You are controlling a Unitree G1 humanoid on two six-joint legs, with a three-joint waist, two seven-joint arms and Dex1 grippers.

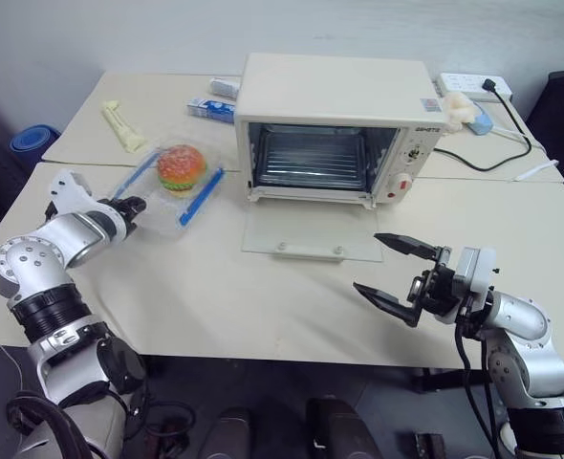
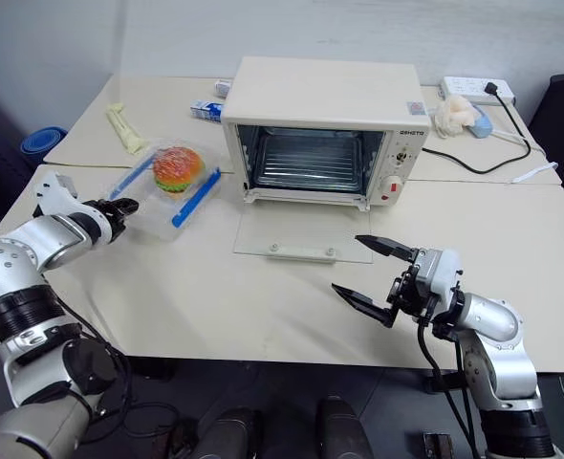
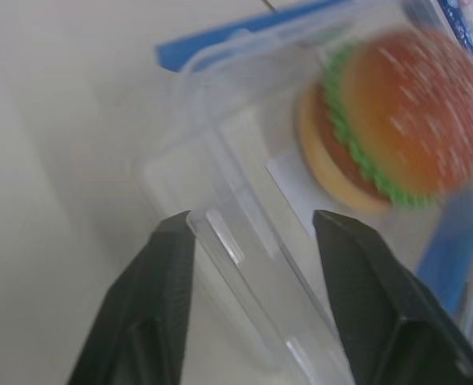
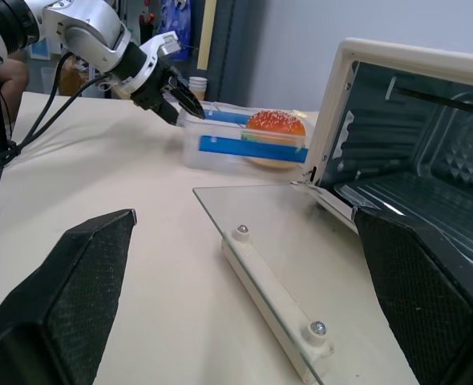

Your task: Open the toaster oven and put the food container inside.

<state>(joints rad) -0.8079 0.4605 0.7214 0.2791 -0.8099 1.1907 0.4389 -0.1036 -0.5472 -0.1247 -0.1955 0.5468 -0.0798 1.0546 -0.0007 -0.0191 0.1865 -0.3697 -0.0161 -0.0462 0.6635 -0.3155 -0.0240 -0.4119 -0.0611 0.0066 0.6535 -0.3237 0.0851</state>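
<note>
Toaster oven (image 1: 335,129) sitting near the back of the worktop (image 1: 263,296), glass door (image 1: 311,232) dropped flat onto the surface in front of it, wire rack (image 1: 311,163) visible inside. Food container (image 1: 177,186) parked just left of the oven on the worktop, clear box with blue clips and a toy hamburger (image 1: 181,167) in it, not inside the oven yet. Left gripper (image 1: 132,206) right at the container's near-left corner, fingers (image 3: 160,297) straddling the clear wall, one on each side; can't tell whether actually squeezing it or just around it. Right gripper (image 1: 394,273) hovering over the worktop in front of the open door, jaws spread wide, holding nothing. Small blue-white carton (image 1: 210,108) behind the container, power strip (image 1: 473,86) at the far right corner.
</note>
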